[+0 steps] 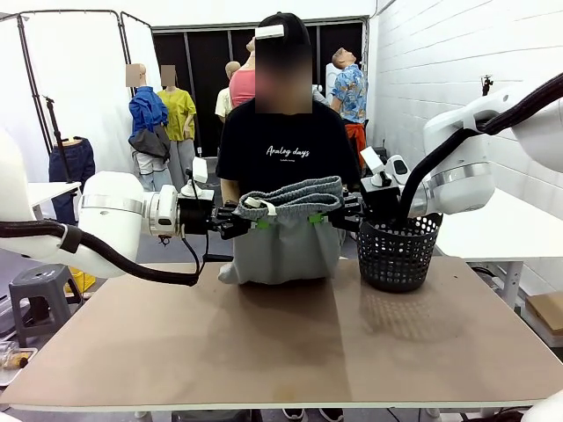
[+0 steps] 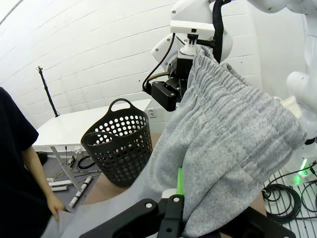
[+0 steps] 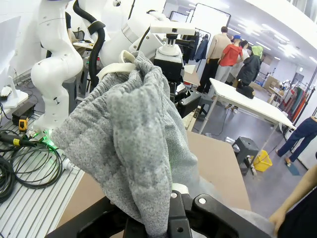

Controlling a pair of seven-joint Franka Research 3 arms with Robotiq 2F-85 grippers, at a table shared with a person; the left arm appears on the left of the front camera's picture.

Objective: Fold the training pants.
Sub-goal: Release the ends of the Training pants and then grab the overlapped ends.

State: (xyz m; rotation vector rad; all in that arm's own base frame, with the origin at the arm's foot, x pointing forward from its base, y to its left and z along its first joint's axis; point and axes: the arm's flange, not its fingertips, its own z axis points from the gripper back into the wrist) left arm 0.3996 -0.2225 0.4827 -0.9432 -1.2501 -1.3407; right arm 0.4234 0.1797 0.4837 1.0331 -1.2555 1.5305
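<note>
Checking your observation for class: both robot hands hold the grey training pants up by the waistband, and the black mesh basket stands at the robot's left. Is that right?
Not quite: the front view shows the black mesh basket at the robot's right. The left hand and the right hand do hold the training pants up by the waistband.

The front view looks across the tabletop (image 1: 281,352) at the person (image 1: 286,149) opposite. The left wrist view, close behind the left gripper (image 2: 176,203), faces the right arm (image 2: 195,20); the right wrist view mirrors it, all sharing the training pants (image 1: 290,237).
</note>
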